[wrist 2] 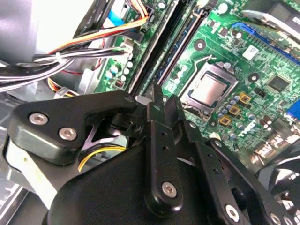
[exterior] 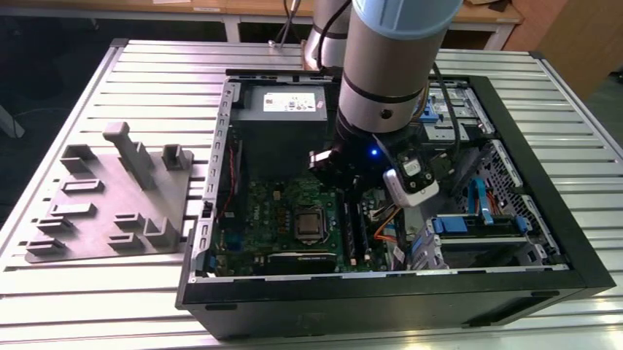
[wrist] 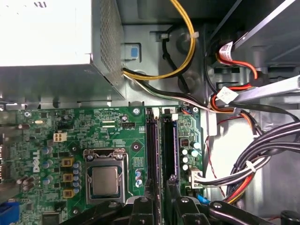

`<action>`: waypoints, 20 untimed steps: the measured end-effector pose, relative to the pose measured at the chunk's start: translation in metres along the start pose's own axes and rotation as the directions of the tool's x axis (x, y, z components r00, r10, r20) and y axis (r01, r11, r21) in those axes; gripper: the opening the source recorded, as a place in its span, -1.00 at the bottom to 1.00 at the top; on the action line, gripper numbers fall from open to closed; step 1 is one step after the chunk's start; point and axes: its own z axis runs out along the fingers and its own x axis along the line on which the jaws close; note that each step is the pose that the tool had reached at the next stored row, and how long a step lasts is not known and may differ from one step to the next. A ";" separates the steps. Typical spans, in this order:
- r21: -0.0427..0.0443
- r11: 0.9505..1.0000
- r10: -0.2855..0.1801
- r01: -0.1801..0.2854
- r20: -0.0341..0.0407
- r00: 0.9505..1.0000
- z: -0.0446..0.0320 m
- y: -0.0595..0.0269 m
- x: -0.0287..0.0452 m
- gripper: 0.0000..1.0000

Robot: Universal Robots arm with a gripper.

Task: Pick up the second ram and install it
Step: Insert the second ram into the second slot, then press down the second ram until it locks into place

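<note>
Over the open computer case [exterior: 389,292], the gripper [wrist 2: 157,101] hung with its fingers drawn together above the memory slots [wrist: 161,150]. Whether they pinched the second ram could not be told; dark sticks sat in those slots beside the processor socket [wrist: 104,180].

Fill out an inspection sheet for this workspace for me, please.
Surface: slatted metal table bearing an open computer case.
Job's things: black memory slots beside the processor socket on the motherboard; cannot tell whether a ram sits in them.
Clutter: grey fixture tray, at the exterior view's left of the case.
End effector: inside the case, over the slots.
Cables: bundled wires beside the board.
Surroundings: wooden bench behind the table.
</note>
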 end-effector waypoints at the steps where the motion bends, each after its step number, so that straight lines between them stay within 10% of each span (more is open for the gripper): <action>1: 0.000 1.000 0.000 0.000 0.000 1.000 0.0000 0.0000 0.0000 -0.55; 20: 0.000 1.000 0.000 0.000 0.003 1.000 -0.0001 0.0000 0.0000 -0.86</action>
